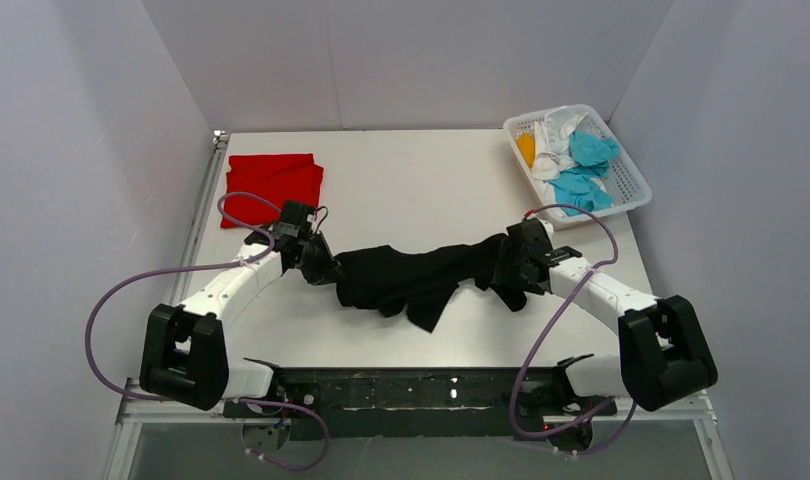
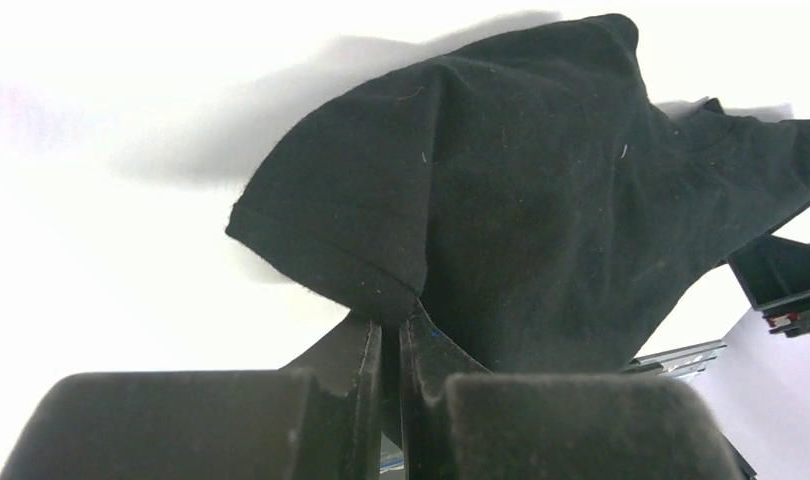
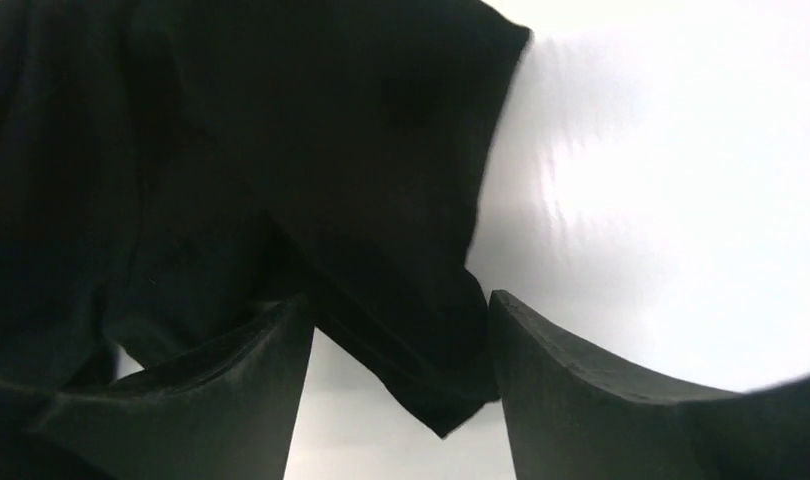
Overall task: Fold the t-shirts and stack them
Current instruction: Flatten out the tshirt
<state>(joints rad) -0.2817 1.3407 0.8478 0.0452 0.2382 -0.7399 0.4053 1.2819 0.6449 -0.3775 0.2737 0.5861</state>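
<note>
Red t-shirt [image 1: 272, 186] lies folded, far left; black t-shirt [image 1: 411, 275] crumpled mid-table, left gripper [image 2: 391, 328] clamped on its sleeve, right gripper [image 3: 399, 305] agape around an edge; other shirts [image 1: 586, 188] await in the basket [image 1: 633, 178].

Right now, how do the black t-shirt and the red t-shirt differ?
The black t-shirt is crumpled over the middle of the table; the red t-shirt lies folded flat at the far left. The left gripper is shut on the black t-shirt; nothing touches the red t-shirt. Both are plain cloth, outside the basket.
</note>
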